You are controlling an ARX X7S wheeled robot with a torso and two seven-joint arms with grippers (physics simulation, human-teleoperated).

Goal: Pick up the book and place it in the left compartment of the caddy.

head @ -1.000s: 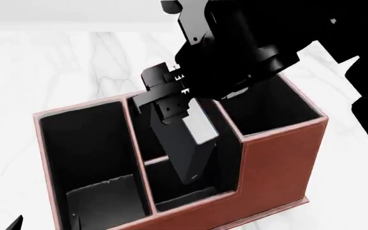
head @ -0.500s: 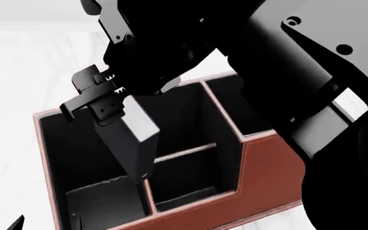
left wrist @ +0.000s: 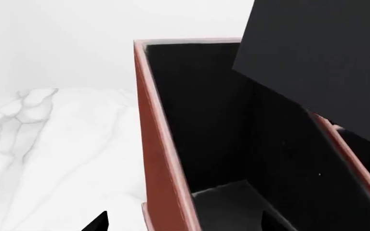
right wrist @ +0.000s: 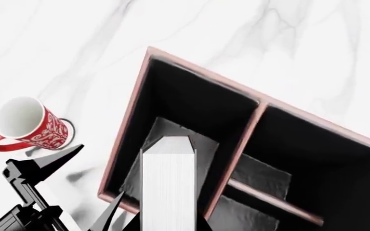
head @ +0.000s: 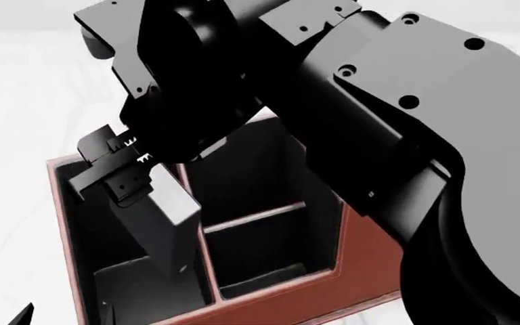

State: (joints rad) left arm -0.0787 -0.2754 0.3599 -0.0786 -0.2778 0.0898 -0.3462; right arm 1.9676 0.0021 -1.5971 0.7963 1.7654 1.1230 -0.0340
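Your right gripper point(head: 120, 177) is clamped on the top of the book point(head: 156, 227), which hangs tilted at centre-left of the head view, its lower end still above the left compartment point(head: 93, 223) of the caddy point(head: 368, 261). Release at this lean and the book may wedge across the narrow cell or catch the partition just beside its lower corner. The book is thick, matte black with white page edges; the left gripper is open and empty.
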